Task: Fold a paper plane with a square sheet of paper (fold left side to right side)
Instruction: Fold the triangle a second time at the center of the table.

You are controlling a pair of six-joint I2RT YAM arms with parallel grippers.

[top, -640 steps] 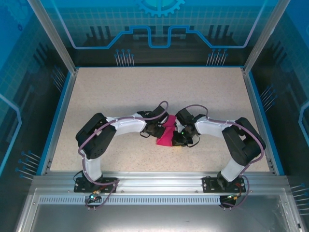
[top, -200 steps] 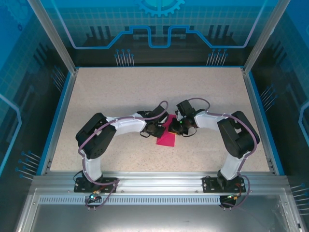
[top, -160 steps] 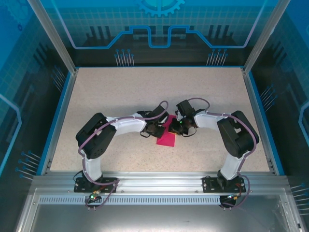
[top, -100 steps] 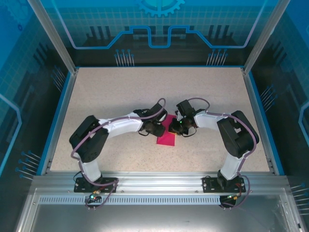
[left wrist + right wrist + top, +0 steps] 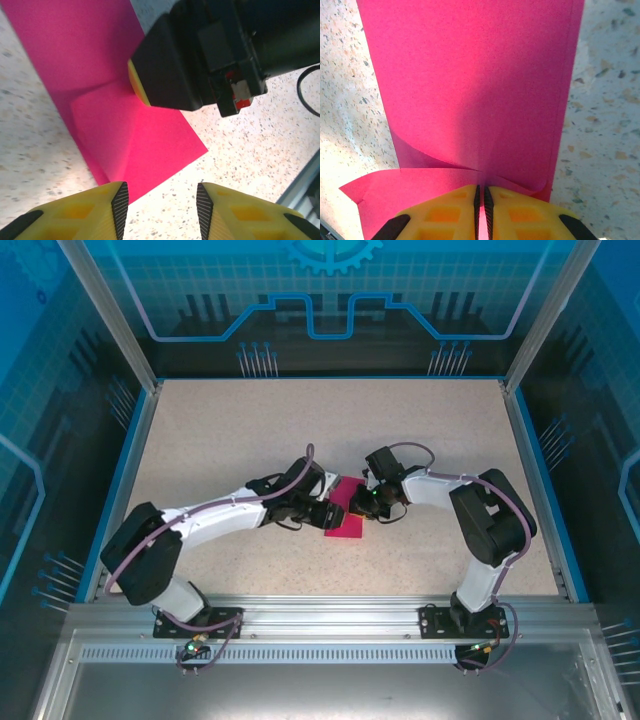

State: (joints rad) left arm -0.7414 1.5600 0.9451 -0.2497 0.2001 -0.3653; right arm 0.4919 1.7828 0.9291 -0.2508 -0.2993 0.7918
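Pressing down near the middle of the bench, the right end effector has its two yellow fingers drawn together, with only a thin dark slit between them, and their tips rest on the pink paper. Whether a layer of the paper is caught in that slit cannot be told. The paper is folded over on itself into a long strip with straight sides. In the right wrist view it runs away from the fingertips, and a loose upper layer curls up just ahead of them. A lower corner pokes out to the left of the fingers, onto the speckled surface. From the left wrist camera, the black body of the right end effector comes in from the upper right, and its yellow pad touches the paper where a diagonal crease meets a flatter triangular flap. The left end effector sits at the paper's edge with its fingers set apart, and the space between them holds nothing. One fingertip overlaps the paper's border in that view, though contact cannot be judged. In the top view both arms reach inward from opposite sides, their tips near each other, with the pink strip lying flat between them, well away from the blue frame around the bench.
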